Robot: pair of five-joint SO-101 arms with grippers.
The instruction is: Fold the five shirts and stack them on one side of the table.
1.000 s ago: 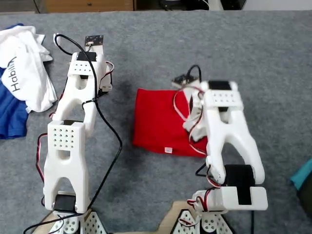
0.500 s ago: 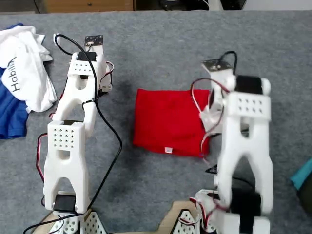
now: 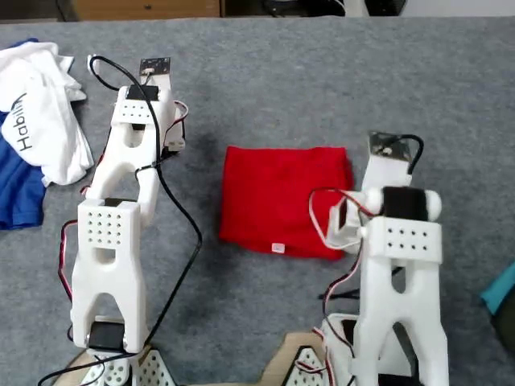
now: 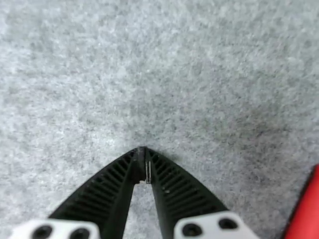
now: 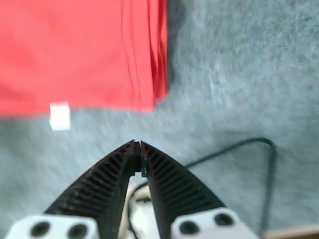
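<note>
I count on the bench point(image 3: 322, 80): shirts, three in all, being one red shirt point(image 3: 282, 201), one white shirt point(image 3: 40, 121) and one blue shirt point(image 3: 20, 189). Teal cloth point(image 3: 500, 289), one piece. Arms, two: left arm point(image 3: 109, 241), right arm point(image 3: 398, 273).

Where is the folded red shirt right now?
In the high view the red shirt lies flat at the table's middle, between the left arm and the right arm, closer to the right one.

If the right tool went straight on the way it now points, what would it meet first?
The right tool would likely touch the grey table cover just short of the red shirt; depth is unclear.
</note>
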